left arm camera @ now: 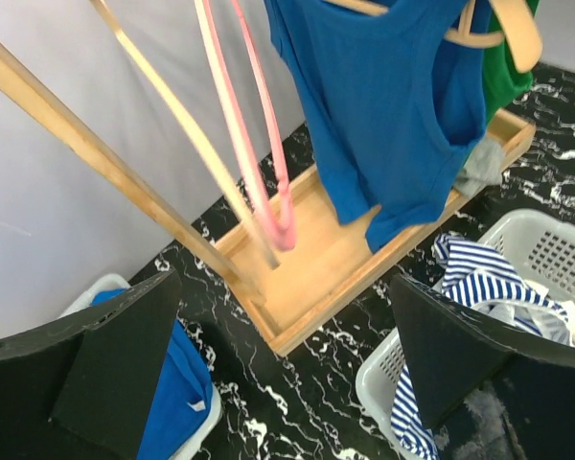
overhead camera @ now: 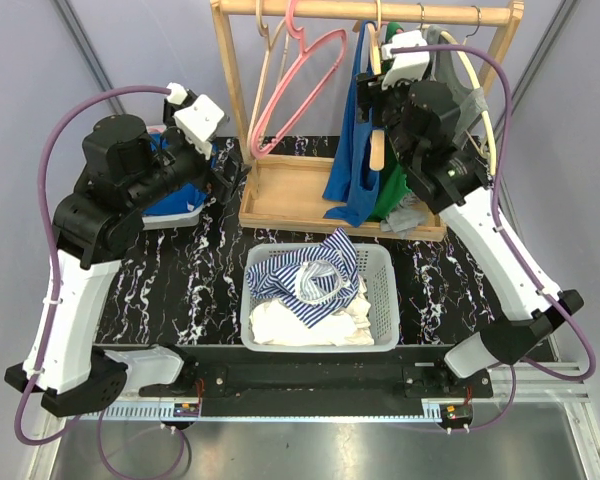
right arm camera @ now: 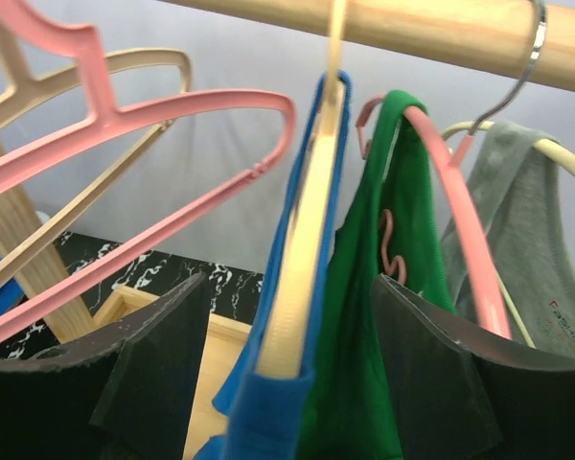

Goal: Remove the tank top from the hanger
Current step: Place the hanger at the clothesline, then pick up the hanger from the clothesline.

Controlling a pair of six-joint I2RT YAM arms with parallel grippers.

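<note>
At the wooden rail (right arm camera: 412,29), we see the blue tank top (right arm camera: 268,402) hanging on its pale hanger (right arm camera: 302,259). Our right hand (right arm camera: 287,283) stands open astride both, and our left hand (left arm camera: 283,287) gapes open above the worktop (left arm camera: 307,412).

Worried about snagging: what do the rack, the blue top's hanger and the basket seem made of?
Rack: pale unfinished wood, grain visible. Hanger inside the blue tank top: smooth tan, probably wood, possibly plastic. Basket: matte light plastic, moulded lattice walls.
</note>
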